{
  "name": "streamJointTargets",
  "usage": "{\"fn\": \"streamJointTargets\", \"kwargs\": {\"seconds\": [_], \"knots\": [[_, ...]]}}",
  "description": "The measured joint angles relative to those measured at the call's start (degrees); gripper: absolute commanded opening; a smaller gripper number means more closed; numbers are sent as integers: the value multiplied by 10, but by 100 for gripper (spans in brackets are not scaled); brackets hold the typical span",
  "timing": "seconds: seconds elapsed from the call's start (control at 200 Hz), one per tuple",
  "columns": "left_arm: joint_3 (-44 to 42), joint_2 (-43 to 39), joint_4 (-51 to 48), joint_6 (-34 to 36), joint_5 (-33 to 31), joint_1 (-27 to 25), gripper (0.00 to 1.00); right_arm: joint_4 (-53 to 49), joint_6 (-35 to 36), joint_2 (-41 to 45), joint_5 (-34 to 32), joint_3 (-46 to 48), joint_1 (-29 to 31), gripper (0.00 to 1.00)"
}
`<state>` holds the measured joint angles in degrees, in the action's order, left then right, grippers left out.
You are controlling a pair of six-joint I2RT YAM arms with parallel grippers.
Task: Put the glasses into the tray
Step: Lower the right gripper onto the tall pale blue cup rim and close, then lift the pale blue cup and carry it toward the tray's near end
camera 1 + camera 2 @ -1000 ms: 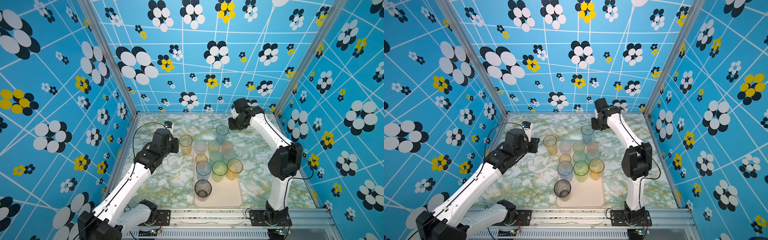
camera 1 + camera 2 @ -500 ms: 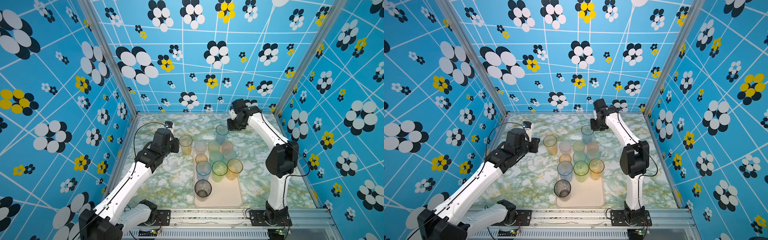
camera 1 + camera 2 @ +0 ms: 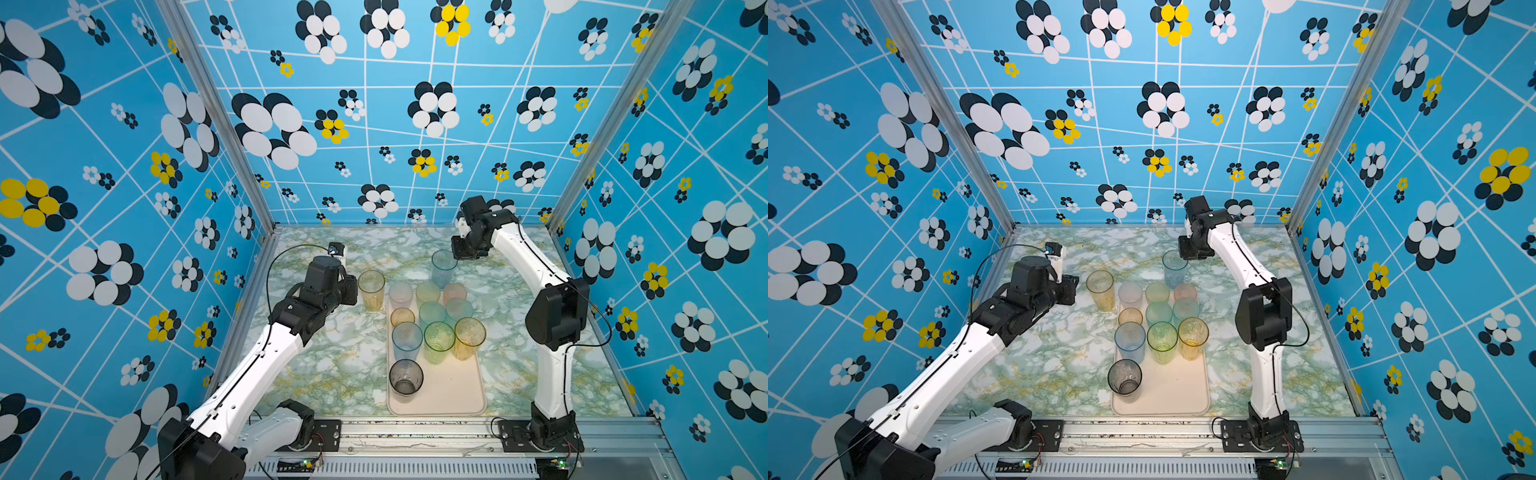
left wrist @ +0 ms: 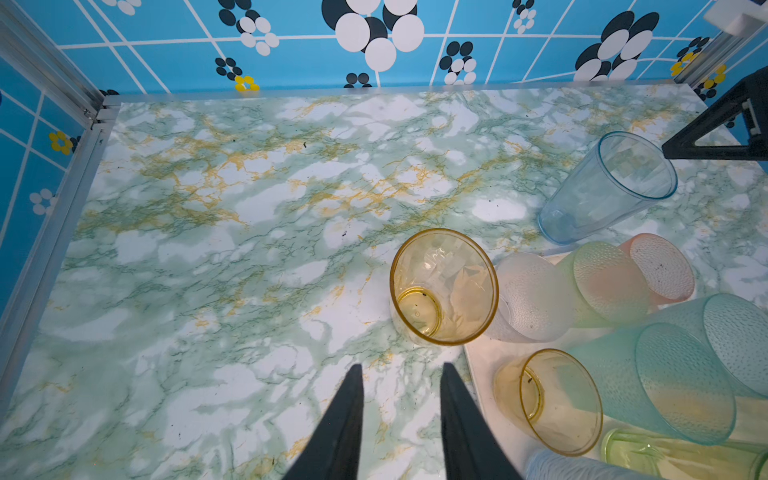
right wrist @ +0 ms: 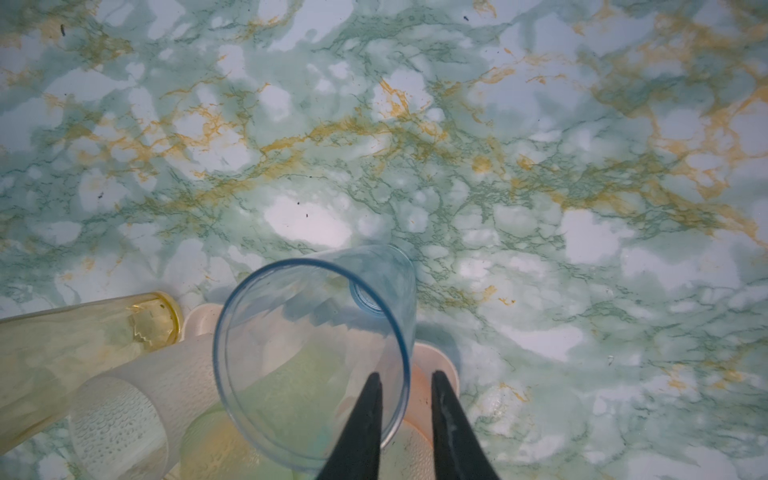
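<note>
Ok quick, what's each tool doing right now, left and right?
Left tool: open, empty, aimed at the yellow glass.
Right tool: open, astride the rim of the blue glass, not yet clamped.

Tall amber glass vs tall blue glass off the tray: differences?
Colour: the amber glass is yellow-tinted, the blue glass pale blue.
Contact: the left tool is short of the amber glass with nothing between its fingers; the right tool straddles the blue glass's rim, one finger inside.
Place: amber glass sits off the tray's far left corner, blue glass beyond its far edge.
Shared: tall, clear, upright on the table.
</note>
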<state>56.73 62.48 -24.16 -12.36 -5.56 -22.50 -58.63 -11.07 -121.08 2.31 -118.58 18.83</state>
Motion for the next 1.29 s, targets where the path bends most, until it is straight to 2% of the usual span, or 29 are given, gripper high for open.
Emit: {"fn": "streamJointTargets", "kwargs": {"seconds": [0.64, 0.805, 0.945, 1.11, 1.295], "knots": [[0, 0, 2, 0, 4, 11, 33, -28, 4, -52, -1, -42, 0, 17], [0, 0, 3, 0, 6, 12, 33, -37, 4, -57, -3, -44, 0, 12], [-1, 0, 3, 0, 10, 12, 33, -42, 9, -57, -11, -45, 1, 4], [-1, 0, 4, 0, 12, 16, 33, -42, 10, -57, -25, -45, 3, 2], [-5, 0, 5, 0, 21, 16, 32, -5, 8, -10, -45, 22, 3, 1]]}}
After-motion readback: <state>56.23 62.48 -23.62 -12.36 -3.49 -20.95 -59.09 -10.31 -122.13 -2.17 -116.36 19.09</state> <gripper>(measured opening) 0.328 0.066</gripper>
